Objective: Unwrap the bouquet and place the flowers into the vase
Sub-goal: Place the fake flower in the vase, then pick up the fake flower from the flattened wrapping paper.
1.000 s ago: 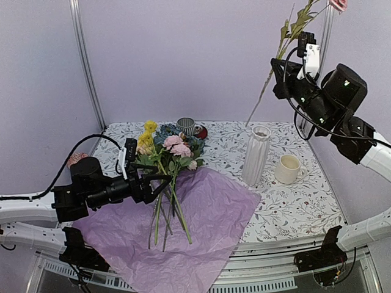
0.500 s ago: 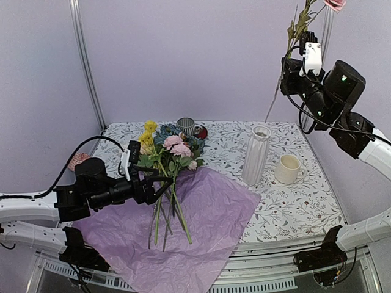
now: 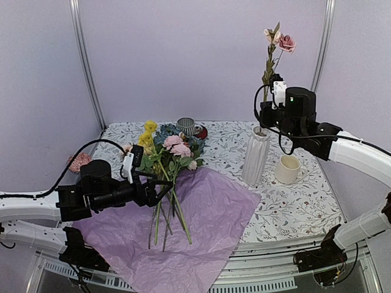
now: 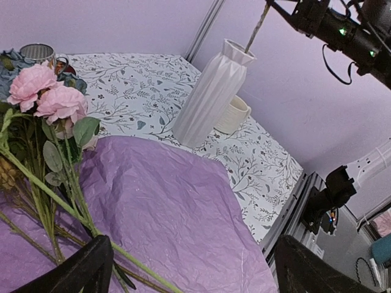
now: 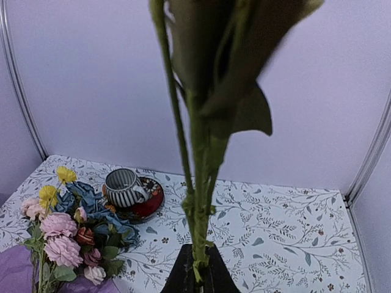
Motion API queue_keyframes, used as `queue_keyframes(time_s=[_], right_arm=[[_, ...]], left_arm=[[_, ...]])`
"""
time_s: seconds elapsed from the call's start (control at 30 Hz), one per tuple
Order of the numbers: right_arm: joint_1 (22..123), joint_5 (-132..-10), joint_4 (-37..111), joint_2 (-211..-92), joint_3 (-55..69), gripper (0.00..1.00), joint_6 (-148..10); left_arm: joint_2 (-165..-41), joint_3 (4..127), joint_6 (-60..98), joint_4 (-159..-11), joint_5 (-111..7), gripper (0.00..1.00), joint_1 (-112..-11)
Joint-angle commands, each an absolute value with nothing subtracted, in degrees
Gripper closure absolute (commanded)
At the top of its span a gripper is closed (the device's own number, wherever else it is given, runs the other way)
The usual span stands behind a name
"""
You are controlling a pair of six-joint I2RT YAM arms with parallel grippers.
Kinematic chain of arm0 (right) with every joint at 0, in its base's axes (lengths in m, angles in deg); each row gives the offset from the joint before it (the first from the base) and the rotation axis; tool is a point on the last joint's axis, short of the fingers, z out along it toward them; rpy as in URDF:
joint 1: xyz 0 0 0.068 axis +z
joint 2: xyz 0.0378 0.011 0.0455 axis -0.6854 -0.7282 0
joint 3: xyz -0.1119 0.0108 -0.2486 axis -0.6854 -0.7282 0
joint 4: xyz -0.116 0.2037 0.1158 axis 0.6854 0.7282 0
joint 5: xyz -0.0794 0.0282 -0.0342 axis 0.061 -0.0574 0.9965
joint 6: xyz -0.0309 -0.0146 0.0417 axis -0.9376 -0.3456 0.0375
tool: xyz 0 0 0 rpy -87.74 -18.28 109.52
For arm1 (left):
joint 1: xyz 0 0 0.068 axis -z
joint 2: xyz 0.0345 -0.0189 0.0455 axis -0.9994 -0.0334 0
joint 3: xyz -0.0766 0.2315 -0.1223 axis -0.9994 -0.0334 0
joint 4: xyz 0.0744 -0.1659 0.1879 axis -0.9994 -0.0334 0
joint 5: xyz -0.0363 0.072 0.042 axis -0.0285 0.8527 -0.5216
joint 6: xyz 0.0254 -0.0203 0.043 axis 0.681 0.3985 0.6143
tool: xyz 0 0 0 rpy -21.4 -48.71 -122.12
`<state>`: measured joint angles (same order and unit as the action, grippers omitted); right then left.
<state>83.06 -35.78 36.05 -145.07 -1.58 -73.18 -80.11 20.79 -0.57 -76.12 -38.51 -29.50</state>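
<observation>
The bouquet lies undone: the flowers (image 3: 168,152) rest with their stems on the spread pink-purple tissue sheet (image 3: 211,213). My left gripper (image 3: 160,184) is open and low over the stems; in the left wrist view one green stem (image 4: 73,210) runs past its left finger (image 4: 85,271). My right gripper (image 3: 266,116) is shut on the stem of a pink rose (image 3: 286,43), held upright over the white ribbed vase (image 3: 255,155). The stem's lower end (image 4: 256,27) meets the vase mouth (image 4: 239,52). In the right wrist view that stem (image 5: 198,232) rises from the shut gripper (image 5: 198,274).
A cream mug (image 3: 288,169) stands just right of the vase. A striped cup on a red saucer (image 3: 186,126) sits at the back behind the flowers. A pink object (image 3: 78,161) lies off the table's left edge. Metal booth posts (image 3: 85,67) rise at the back corners.
My right arm swung down and left from high at the right, turning the rose upright and bringing its stem end to the vase mouth. The left gripper crept slightly down.
</observation>
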Motion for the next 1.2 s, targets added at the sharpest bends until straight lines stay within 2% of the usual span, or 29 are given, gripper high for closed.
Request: queue_keyframes(time_s=[0.0, 0.03, 0.07, 0.17, 0.2, 0.27, 0.53, 0.6, 0.77, 1.0, 1.17], right_arm=[[79.0, -40.5, 39.1, -147.1, -4.6, 0.91, -63.9], [78.1, -41.9, 39.1, -147.2, -5.0, 0.86, -63.0], [77.7, -42.6, 39.1, -147.3, -5.3, 0.77, -62.1], [77.5, -42.8, 40.1, -146.7, -5.2, 0.39, -61.7], [77.5, -42.8, 40.3, -146.3, -5.3, 0.30, -61.8], [77.5, -42.9, 40.7, -144.5, -5.5, 0.23, -62.0], [77.5, -44.0, 45.4, -130.9, -6.4, 0.17, -62.3], [77.5, -50.1, 45.8, -127.3, -6.2, 0.19, -63.1], [77.8, -74.9, 42.5, -122.7, -6.8, 0.27, -67.1], [82.6, -75.7, 35.7, -124.6, -13.4, 0.31, -68.6], [86.2, -74.3, 22.1, -131.7, -22.2, 0.28, -68.3]], left_arm=[[-80.5, 21.9, -1.1, -77.9, -37.4, 0.06, -29.2], [-80.6, 21.9, -1.1, -78.0, -37.5, 0.06, -29.1], [-80.6, 21.9, -1.1, -78.1, -37.5, 0.06, -29.2], [-80.6, 22.0, -1.3, -78.5, -37.5, 0.06, -29.1], [-80.6, 22.0, -1.3, -78.7, -37.5, 0.06, -29.2], [-80.6, 21.9, -1.4, -78.9, -37.2, 0.06, -29.2], [-80.0, 21.8, -3.9, -82.2, -32.5, 0.02, -29.3], [-79.6, 21.5, -5.9, -83.7, -29.7, 0.02, -29.3], [-79.7, 19.9, -9.5, -82.7, -28.1, 0.03, -30.5], [-83.9, 20.5, -11.4, -83.2, -30.8, 0.28, -32.6], [-89.2, 21.8, -11.5, -82.8, -35.2, 0.42, -34.6]])
